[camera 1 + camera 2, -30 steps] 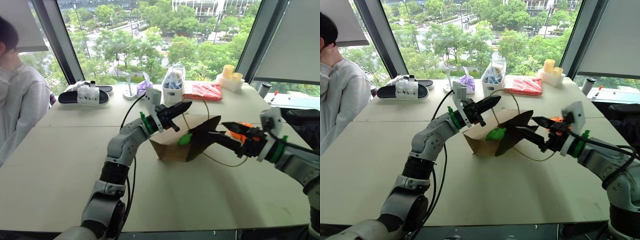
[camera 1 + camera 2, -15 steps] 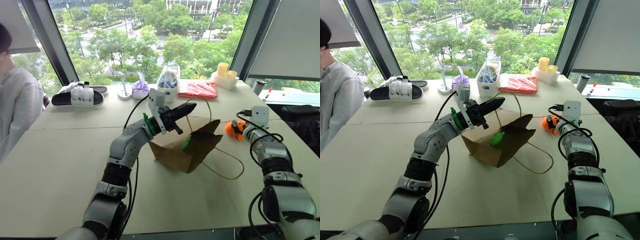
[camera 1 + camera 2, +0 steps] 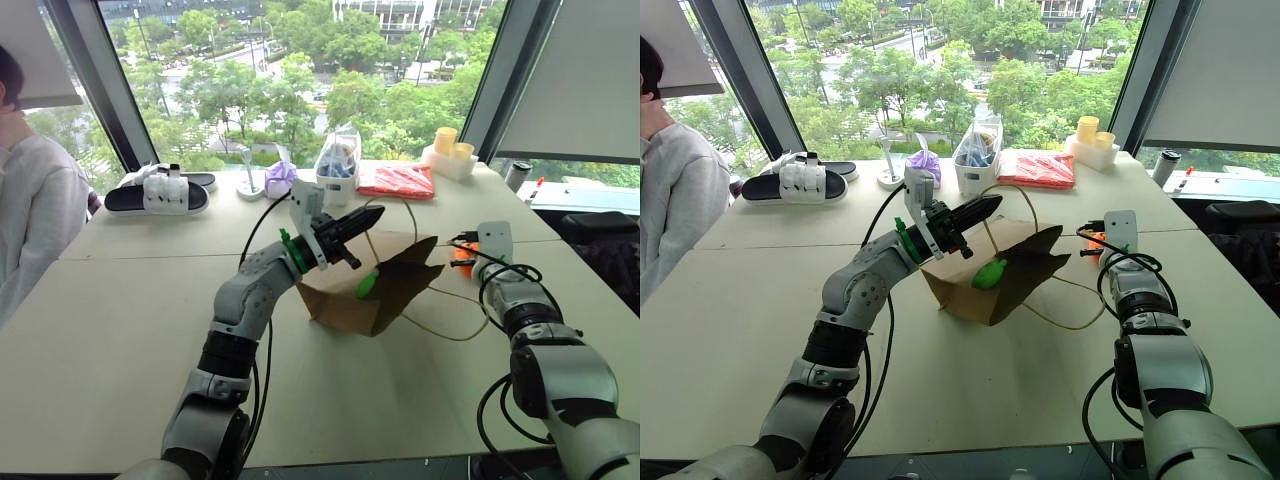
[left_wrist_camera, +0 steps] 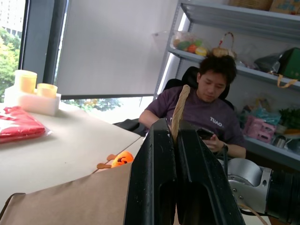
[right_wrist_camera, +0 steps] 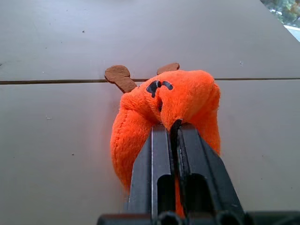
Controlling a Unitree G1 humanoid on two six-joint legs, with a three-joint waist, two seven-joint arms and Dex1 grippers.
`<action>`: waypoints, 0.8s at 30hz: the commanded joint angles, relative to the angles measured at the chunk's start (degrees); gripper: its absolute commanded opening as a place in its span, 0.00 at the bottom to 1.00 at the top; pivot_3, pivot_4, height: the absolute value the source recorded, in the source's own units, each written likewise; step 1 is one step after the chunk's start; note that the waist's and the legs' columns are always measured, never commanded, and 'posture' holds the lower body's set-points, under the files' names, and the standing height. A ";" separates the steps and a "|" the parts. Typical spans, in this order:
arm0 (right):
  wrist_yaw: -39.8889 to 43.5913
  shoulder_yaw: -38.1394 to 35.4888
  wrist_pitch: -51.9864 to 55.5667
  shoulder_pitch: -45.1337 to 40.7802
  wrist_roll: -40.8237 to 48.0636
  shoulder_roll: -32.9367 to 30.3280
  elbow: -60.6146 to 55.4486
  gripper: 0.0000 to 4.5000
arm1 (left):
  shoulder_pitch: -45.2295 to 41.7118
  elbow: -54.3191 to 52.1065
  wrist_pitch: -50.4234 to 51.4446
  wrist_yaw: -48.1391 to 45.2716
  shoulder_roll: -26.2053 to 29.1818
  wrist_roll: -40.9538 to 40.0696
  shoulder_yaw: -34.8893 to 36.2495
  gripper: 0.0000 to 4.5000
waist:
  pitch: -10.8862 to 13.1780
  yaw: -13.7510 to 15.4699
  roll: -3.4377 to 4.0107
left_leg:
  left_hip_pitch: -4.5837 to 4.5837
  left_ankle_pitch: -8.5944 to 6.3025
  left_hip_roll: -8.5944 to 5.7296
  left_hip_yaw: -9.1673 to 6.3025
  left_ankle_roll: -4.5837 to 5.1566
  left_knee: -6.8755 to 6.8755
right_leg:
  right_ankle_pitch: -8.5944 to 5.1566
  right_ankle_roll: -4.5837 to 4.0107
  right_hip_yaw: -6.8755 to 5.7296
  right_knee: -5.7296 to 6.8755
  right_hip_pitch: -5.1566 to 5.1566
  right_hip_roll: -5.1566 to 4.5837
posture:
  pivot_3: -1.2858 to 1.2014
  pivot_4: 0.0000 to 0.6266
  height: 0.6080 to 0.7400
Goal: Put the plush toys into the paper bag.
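To bag the orange toy (image 5: 164, 112) cleanly, I should lift it straight off the table (image 3: 120, 330), then carry it toward nine o'clock to the paper bag (image 3: 370, 295), where the green toy (image 3: 367, 285) already sits. My right gripper (image 5: 171, 129) is pinched into its plush. My left gripper (image 4: 177, 126) is clamped on the bag's twine handle (image 4: 179, 105), holding the mouth up.

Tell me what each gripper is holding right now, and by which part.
The left gripper pinches the paper bag by its twine handle. The right gripper is shut on the orange plush toy, pinching a fold of its plush body.
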 commanded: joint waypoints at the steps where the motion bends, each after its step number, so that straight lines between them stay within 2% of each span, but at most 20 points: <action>1: 0.99 -1.55 -2.63 0.34 0.43 -1.41 -0.44 0.01 | -0.63 -1.83 -0.87 -0.10 0.12 -0.11 0.66 0.00 | 0.00 0.00 0.00 | 0.00 0.00 0.00 0.00 0.00 0.00 | 0.00 0.00 0.00 0.00 0.00 0.00 | 0.52 0.24 1.00; 4: 5.10 -3.73 -6.10 1.96 2.72 -3.57 -7.96 0.01 | -0.68 -1.78 -0.95 -0.23 0.29 -0.10 0.75 0.00 | 0.00 0.03 0.01 | -0.02 0.00 -0.01 0.00 0.00 0.01 | 0.00 0.00 0.00 0.00 -0.01 0.00 | 0.52 0.24 1.00; 6: 11.07 -7.24 0.50 7.06 8.12 -5.55 -23.01 0.01 | -0.83 -1.70 -0.99 -0.29 0.37 -0.14 0.81 0.00 | 0.02 0.17 0.02 | -0.06 0.00 -0.01 0.00 0.00 0.00 | 0.00 0.00 0.01 0.01 -0.07 0.00 | 0.52 0.24 1.00; 8: 13.98 -9.69 8.66 13.23 12.07 -7.47 -38.31 0.01 | -0.88 -1.79 -0.87 -0.49 0.48 -0.31 0.85 0.00 | 0.01 0.34 0.03 | -0.15 -0.01 -0.02 -0.06 0.01 -0.01 | 0.01 0.02 -0.01 -0.01 -0.11 -0.01 | 0.52 0.24 1.00; 10: 16.28 -14.76 22.04 21.66 19.51 -10.79 -57.45 0.01 | -1.18 -1.39 -0.81 -0.82 0.46 -0.49 0.87 0.00 | 0.01 0.41 0.04 | -0.16 -0.04 -0.02 -0.12 0.06 -0.03 | 0.02 0.05 -0.03 0.01 -0.14 -0.01 | 0.52 0.24 1.00; 13: 17.81 -19.87 35.38 27.91 27.83 -13.12 -72.47 0.01 | -1.51 -0.85 -0.64 -1.19 0.56 -0.79 1.10 0.00 | 0.00 0.35 0.04 | -0.12 -0.08 -0.01 -0.20 0.13 -0.08 | 0.01 0.06 -0.11 -0.02 -0.08 0.00 | 0.52 0.24 1.00; 14: 20.97 -22.25 41.33 31.00 33.36 -15.34 -78.30 0.01 | -1.79 -0.26 -0.68 -1.46 0.53 -0.81 1.18 0.00 | 0.01 0.23 0.04 | -0.10 -0.15 0.00 -0.17 0.25 -0.08 | 0.01 0.06 -0.10 -0.04 -0.07 0.00 | 0.52 0.24 1.00; 17: 27.13 -26.91 52.39 37.31 45.04 -19.33 -89.53 0.01 | -2.53 1.23 -0.94 -2.20 0.43 -0.67 1.29 0.00 | 0.00 0.27 0.06 | -0.03 -0.24 0.03 -0.13 0.41 0.01 | 0.01 0.05 -0.10 -0.03 0.05 0.01 | 0.52 0.24 1.00; 20: 33.05 -26.19 56.11 43.89 52.35 -22.27 -99.80 0.01 | -3.65 3.17 -1.42 -3.26 0.11 -0.43 1.28 0.00 | 0.01 0.40 0.04 | -0.01 -0.26 0.05 -0.16 0.45 0.16 | 0.01 0.05 -0.15 -0.02 0.18 0.04 | 0.52 0.24 1.00; 24: 32.78 -20.01 55.12 45.00 50.40 -24.14 -102.71 0.01 | -4.33 3.68 -1.46 -3.70 -0.37 -0.47 1.25 0.00 | 0.03 0.46 0.01 | -0.05 -0.29 0.04 -0.09 0.49 0.35 | 0.01 0.07 -0.12 -0.03 0.20 0.03 | 0.52 0.24 1.00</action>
